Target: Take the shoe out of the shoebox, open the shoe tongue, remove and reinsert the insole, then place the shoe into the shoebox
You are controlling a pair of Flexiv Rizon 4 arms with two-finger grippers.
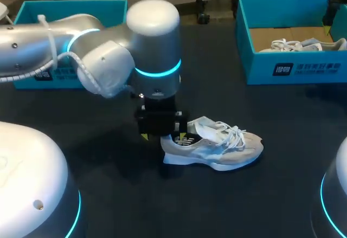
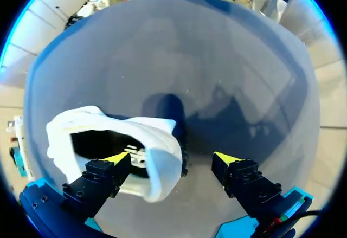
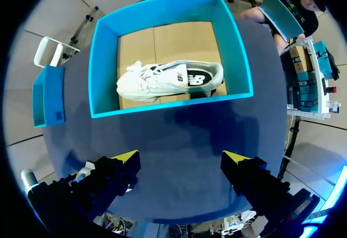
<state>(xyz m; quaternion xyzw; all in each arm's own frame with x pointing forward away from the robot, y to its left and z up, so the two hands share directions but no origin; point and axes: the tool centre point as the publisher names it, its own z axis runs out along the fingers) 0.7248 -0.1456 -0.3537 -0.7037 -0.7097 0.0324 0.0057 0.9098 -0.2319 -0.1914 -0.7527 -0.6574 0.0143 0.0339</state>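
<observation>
Grey-white shoe [image 1: 214, 146] is out of the shoebox [image 1: 293, 70] and stands on its sole mid-tabletop [image 1: 108, 189], toe toward our right, so we count step one as done. Head view: left gripper [image 1: 162, 137] sits right over the heel end. The laces [image 1: 233, 135] are loose, and a white flap stands up by the collar, likely the tongue [image 1: 201, 124] pulled open. We can see that the insole is in. Our read is that we're at the remove/reinsert step, with the return to the shoebox not yet done. Left wrist view: fingers spread wide, one tip at the dark heel opening, the other over bare tabletop, white heel collar between them, nothing clamped. Right wrist view: right gripper [image 3: 180, 156] is wide and empty, above the tabletop short of the shoebox. That box holds a second shoe [image 3: 168, 81], white, standing on its sole on the cardboard floor.
</observation>
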